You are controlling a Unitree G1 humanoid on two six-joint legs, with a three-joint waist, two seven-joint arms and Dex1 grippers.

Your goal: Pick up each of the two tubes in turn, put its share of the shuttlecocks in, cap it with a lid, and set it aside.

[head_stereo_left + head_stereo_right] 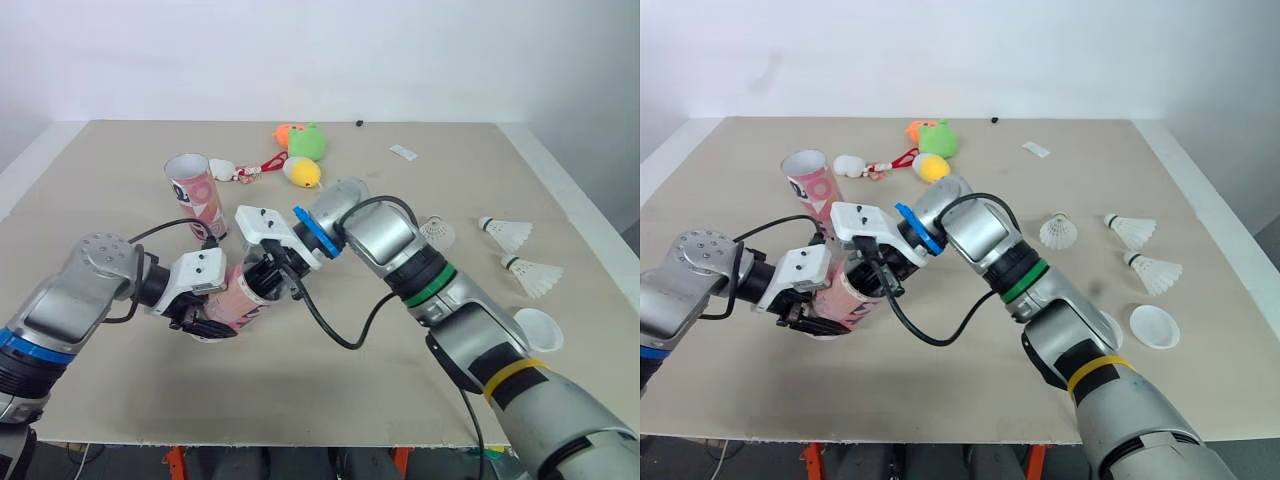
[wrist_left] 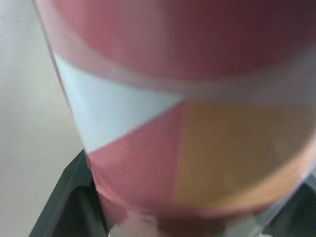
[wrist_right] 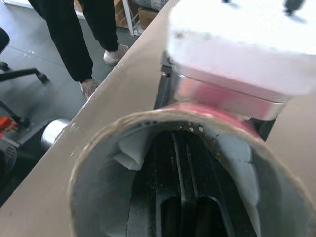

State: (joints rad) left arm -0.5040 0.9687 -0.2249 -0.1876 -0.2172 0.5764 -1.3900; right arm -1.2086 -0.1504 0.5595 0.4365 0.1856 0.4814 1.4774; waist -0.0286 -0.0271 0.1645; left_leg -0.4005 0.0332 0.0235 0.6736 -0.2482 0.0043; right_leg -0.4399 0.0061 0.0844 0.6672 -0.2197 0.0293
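presently left gripper (image 1: pixel 213 318) clamps the tilted tube (image 1: pixel 238 302) low over the table (image 1: pixel 380 400), right gripper (image 1: pixel 274 268) at its mouth, grip indeterminate; three shuttlecocks (image 1: pixel 505 232), lid (image 1: pixel 535 328) and second tube (image 1: pixel 195 190) outstanding, nothing capped.

a lab-like workroom: plain worktable (image 1: pixel 300 395), office chair base (image 3: pixel 19 74), shelved boxes (image 3: pixel 148 15), person's legs (image 3: pixel 74 39).

Right hand (image 3: pixel 190 210) blocks held tube (image 1: pixel 238 300) mouth; upright tube (image 1: pixel 196 195) near behind.
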